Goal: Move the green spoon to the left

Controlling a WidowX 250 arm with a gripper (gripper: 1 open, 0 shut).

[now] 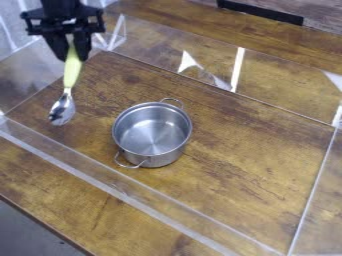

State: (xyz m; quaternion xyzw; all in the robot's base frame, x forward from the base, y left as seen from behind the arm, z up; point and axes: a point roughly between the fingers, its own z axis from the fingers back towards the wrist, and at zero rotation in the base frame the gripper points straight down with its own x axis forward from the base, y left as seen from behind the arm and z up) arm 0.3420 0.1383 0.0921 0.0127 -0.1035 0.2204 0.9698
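Camera: brown wooden tabletop (pixel 241 160), grey floor (pixel 30 238).

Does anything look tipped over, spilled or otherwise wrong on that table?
Nothing stands out: the pot sits upright with no spill visible around it, and the spoon hangs bowl-down from the gripper, looking undamaged.

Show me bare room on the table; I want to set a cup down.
Bare wood lies right of the pot and below it in the picture. Crowded: the pot's upper left, under the spoon and gripper.
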